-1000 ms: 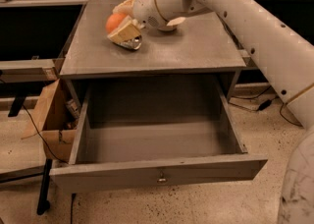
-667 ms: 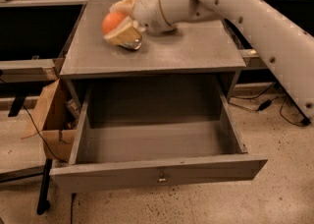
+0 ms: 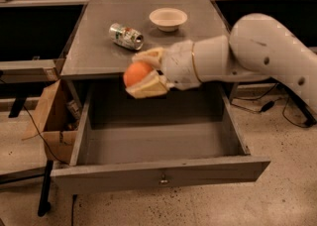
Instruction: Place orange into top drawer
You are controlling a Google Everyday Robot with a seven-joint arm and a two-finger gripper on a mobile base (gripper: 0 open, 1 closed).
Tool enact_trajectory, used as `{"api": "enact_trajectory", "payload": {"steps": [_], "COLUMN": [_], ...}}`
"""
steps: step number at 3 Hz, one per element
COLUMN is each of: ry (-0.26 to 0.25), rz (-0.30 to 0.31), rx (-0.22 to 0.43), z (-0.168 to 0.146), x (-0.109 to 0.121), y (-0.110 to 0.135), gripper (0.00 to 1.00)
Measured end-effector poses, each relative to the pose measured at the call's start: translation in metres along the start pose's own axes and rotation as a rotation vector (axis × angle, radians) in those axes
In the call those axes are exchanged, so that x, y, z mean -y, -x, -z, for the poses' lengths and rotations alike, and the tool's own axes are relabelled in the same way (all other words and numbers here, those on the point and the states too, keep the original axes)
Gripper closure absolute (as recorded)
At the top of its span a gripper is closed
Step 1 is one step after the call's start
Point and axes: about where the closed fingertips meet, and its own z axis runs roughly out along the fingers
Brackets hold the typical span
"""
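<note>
The orange is a small round orange fruit held between the cream fingers of my gripper. The gripper is shut on it and holds it in the air over the rear left part of the open top drawer, just in front of the cabinet top's front edge. The drawer is a wide shallow grey box, pulled fully out, with nothing visible inside it. Its flat front panel has a small metal knob at the centre. My white arm reaches in from the right.
On the grey cabinet top lie a crushed silver can and a small cream bowl. An open cardboard box stands on the floor to the left of the drawer. Cables lie on the floor at the right.
My gripper has carried the orange off the cabinet top, forward and down to above the open drawer. The can and bowl behind it now show.
</note>
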Motion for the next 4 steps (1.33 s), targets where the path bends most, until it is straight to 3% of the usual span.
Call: {"api": "enact_trajectory", "payload": {"steps": [1,2,4], "ry": [0.061,0.090,0.029], "rz": [-0.125,-0.226,-0.266], "rx": [-0.113,-0.206,-0.302], "z": [0.001,-0.013,-0.045], "x": [-0.040,-0.062,-0.046], "y": [-0.071,-0.136,-0.179], "gripper": [1.00,1.00,1.00]}}
